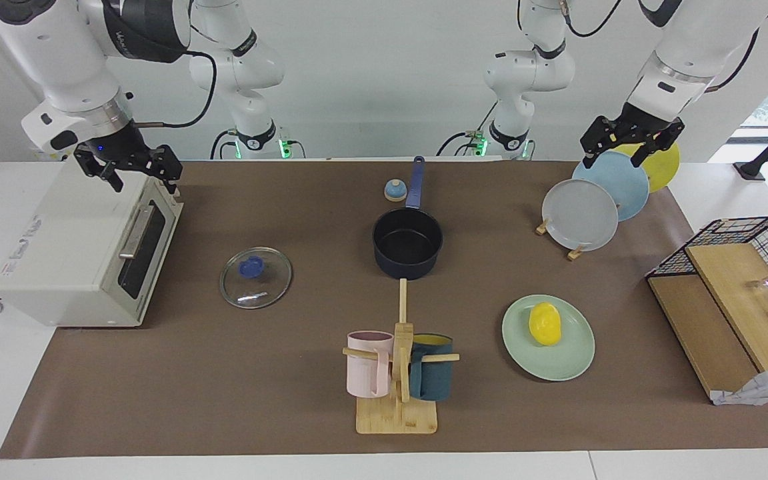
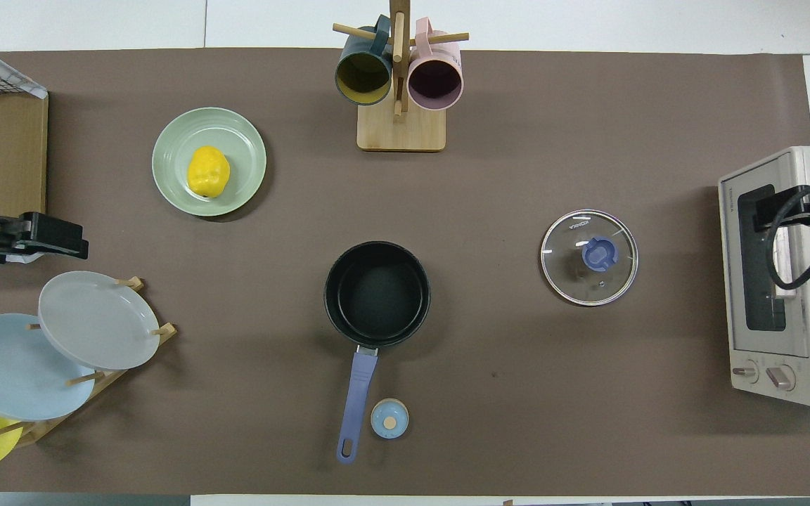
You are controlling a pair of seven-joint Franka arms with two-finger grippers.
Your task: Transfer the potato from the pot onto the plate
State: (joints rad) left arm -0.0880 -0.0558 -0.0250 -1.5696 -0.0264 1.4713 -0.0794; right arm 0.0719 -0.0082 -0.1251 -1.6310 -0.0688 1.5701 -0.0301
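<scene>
The yellow potato lies on the mint-green plate, apart from both grippers; the potato and plate also show in the overhead view. The navy pot stands mid-table with its black inside empty and its blue handle pointing toward the robots. My left gripper hangs open and empty in the air by the plate rack, and it also shows in the overhead view. My right gripper hangs open and empty over the toaster oven.
A glass lid lies beside the pot toward the right arm's end. A mug rack holds a pink and a teal mug. A rack holds grey, light blue and yellow plates. A wire basket with wooden boards stands at the left arm's end. A small blue knob sits by the pot handle.
</scene>
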